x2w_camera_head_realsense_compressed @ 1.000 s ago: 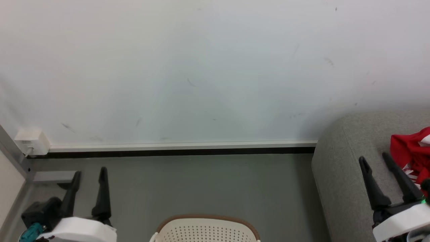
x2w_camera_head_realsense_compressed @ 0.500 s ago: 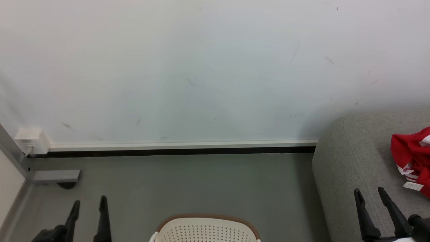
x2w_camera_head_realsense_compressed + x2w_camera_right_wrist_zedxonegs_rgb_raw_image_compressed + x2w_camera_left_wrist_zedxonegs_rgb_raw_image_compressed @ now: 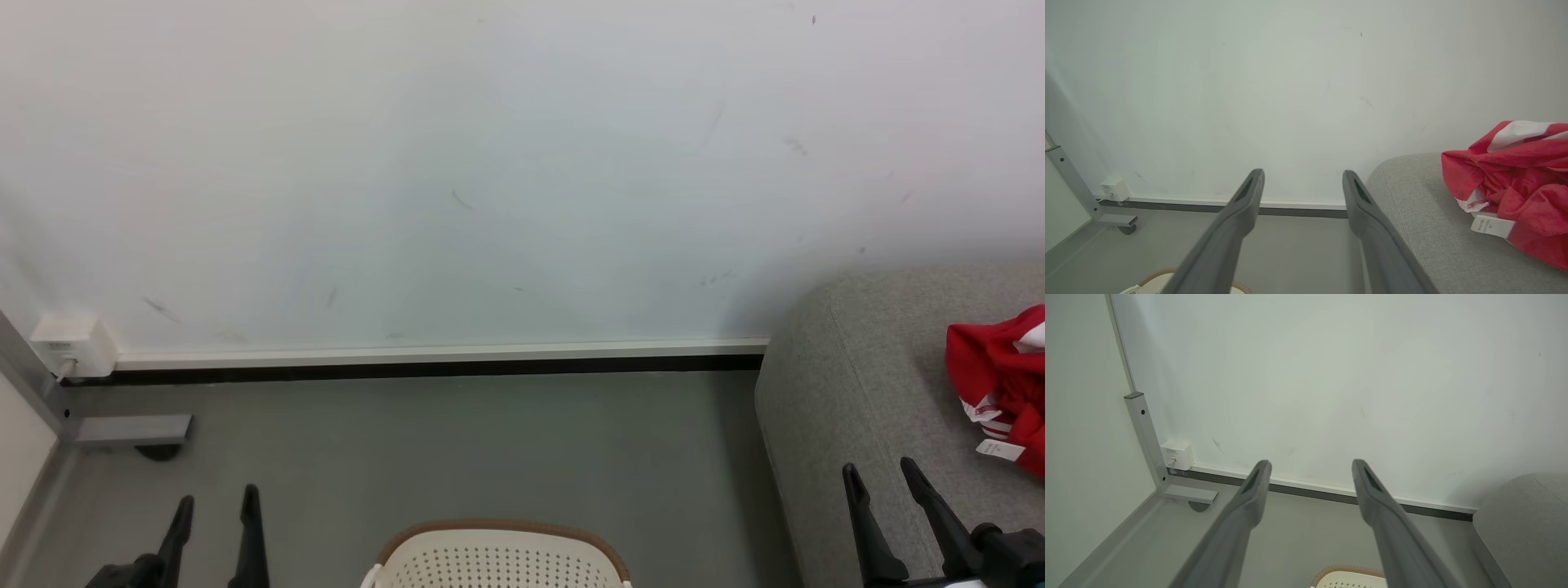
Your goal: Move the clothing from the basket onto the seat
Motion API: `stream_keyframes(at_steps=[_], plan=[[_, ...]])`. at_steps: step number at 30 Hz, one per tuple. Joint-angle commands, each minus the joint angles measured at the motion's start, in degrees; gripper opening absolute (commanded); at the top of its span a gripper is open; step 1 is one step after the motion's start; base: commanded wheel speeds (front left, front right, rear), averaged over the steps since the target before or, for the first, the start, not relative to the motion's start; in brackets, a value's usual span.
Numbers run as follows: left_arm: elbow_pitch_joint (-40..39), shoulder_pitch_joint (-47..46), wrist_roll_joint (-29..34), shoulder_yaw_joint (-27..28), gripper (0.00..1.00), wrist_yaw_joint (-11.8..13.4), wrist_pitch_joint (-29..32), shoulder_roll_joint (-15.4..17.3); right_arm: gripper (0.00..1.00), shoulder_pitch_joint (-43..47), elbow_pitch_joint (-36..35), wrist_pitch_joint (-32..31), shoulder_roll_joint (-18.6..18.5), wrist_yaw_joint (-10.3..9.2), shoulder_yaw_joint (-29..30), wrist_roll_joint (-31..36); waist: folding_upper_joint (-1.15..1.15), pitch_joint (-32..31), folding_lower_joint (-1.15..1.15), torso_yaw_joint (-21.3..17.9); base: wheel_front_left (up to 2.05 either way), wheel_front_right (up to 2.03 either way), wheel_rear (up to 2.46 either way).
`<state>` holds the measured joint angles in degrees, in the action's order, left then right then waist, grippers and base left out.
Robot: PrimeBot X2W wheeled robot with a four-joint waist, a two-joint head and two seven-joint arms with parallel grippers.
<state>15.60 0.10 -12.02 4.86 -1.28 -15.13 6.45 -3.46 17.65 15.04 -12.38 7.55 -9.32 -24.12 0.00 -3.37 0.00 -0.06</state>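
Head view: left gripper [image 3: 218,495] and right gripper [image 3: 879,466], both spread wide and empty, sit lower than a second ago, the right drawn back from the red jersey [image 3: 1000,376], which lies heaped on the grey sofa [image 3: 857,367]; basket [image 3: 498,555] rim at bottom edge. Left wrist view: nothing between the fingers. Right wrist view: jersey and its white tag [image 3: 1492,226] rest on the sofa; transfer judged done, arms retiring

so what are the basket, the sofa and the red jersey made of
The basket looks like matte cream plastic, moulded with rows of small holes; its brown rim is harder to tell. The sofa is grey woven upholstery, its grainy weave visible. The jersey seems a thin, slightly shiny synthetic, crumpled in soft folds.
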Motion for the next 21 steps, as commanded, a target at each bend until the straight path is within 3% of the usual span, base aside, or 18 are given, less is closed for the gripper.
stream_keyframes(at_steps=[1,21], plan=[[0.2,-0.4,0.5,0.4,1.00,-0.3,0.0,0.0,1.00,-0.5,0.2,0.2,-0.2,-0.13,-0.1,0.3,0.00,0.0,0.00,0.0,0.00,0.00,0.00],[2.2,-1.2,3.9,3.8,1.00,-3.2,0.0,-2.5,1.00,-0.6,0.0,0.2,0.0,-0.13,-0.3,-0.5,0.00,0.1,0.00,-0.3,0.00,0.00,0.00]])
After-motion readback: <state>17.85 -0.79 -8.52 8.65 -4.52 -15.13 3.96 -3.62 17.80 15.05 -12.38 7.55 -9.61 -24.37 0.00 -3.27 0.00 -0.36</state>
